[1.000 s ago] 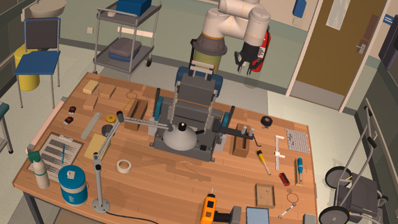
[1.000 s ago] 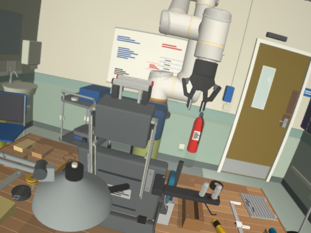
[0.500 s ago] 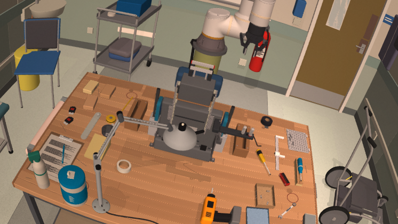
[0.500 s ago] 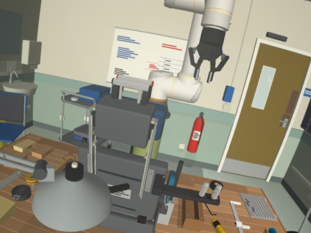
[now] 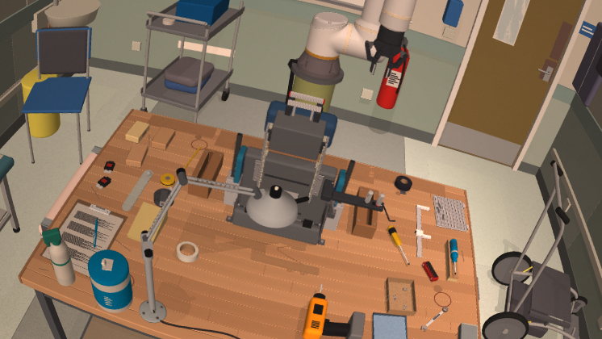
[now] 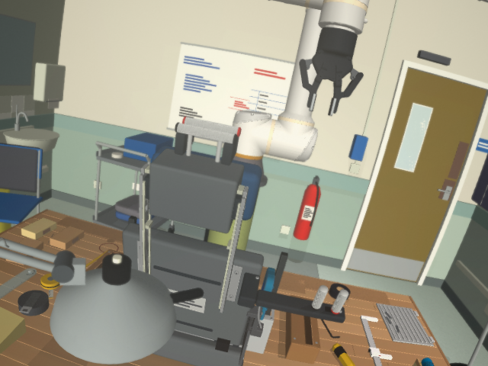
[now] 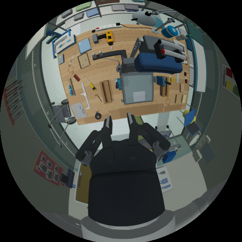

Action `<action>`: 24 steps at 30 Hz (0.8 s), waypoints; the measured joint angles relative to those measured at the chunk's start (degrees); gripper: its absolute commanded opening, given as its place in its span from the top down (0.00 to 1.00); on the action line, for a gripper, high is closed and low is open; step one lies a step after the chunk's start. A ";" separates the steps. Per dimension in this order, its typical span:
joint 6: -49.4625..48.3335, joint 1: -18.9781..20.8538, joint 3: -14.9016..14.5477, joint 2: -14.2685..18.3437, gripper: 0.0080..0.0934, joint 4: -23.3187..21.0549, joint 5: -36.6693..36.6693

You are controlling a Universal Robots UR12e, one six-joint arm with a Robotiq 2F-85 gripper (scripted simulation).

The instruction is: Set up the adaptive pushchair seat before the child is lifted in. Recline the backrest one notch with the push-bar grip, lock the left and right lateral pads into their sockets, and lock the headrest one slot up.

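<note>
The lamp's grey dome (image 5: 271,209) hides the front of the pushchair seat (image 5: 281,189), which stands in the middle of the wooden table. Its grey backrest (image 6: 196,189) is upright between two notched rails, with the blue headrest (image 7: 158,63) behind it and the white push-bar grip (image 6: 207,128) on top. The blue lateral pads sit at the seat's left (image 5: 241,162) and right (image 5: 342,181) sides. A black arm with two pegs (image 6: 330,300) sticks out to the right. My gripper (image 6: 323,106) hangs high above and behind the seat, beyond the table's far edge, part open and empty.
The table's far edge (image 7: 126,115) lies just below my fingers. A fire extinguisher (image 5: 392,80) hangs on the wall behind me. Wooden trays (image 5: 365,212), a drill (image 5: 317,316), screwdrivers (image 5: 398,244), tape rolls (image 5: 187,251) and a clipboard (image 5: 84,233) are spread over the table.
</note>
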 measured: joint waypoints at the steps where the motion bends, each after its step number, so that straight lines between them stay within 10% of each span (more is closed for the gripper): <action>1: 0.00 0.00 0.00 0.00 0.59 0.01 0.00; 24: 0.00 0.00 -0.04 -0.02 0.12 0.04 0.00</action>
